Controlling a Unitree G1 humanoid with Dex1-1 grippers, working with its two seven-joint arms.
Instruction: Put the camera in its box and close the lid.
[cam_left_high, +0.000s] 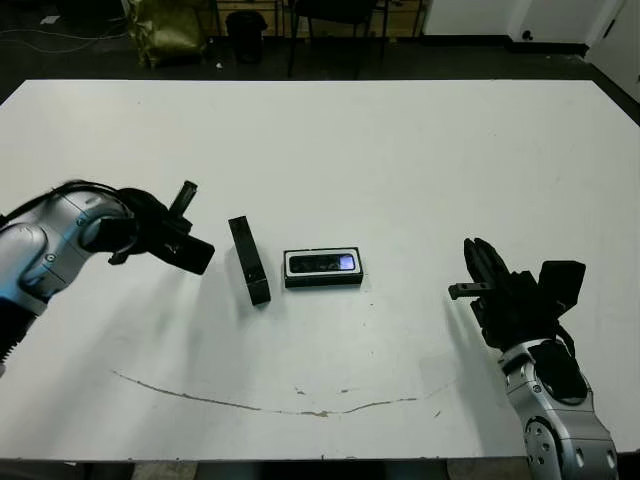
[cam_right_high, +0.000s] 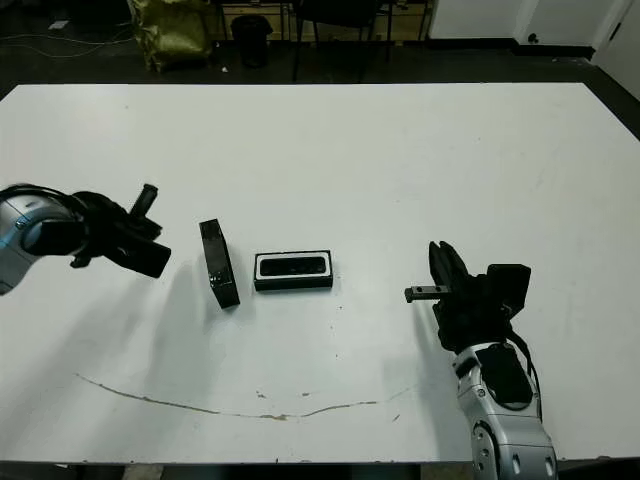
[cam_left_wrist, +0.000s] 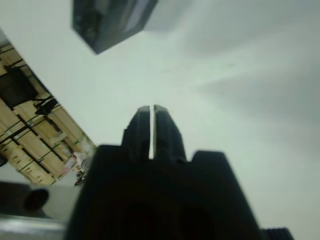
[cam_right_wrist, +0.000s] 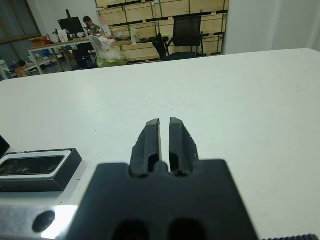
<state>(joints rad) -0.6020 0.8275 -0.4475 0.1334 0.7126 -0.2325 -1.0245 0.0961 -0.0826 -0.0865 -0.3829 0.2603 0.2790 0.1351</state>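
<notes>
Two end effectors are seen at the edges of the head view: the left end effector (cam_left_high: 186, 200) at middle left, clenched with nothing between its fingers, and the right end effector (cam_left_high: 478, 262) at lower right, likewise clenched and empty, both apart from the objects. Near the centre of the white bench (cam_left_high: 400, 160) the box (cam_left_high: 323, 268) is found with the camera (cam_left_high: 322, 263) lying inside its white lining. Just to the left of the box, not touching it, the lid (cam_left_high: 248, 259) is stood on its long edge.
</notes>
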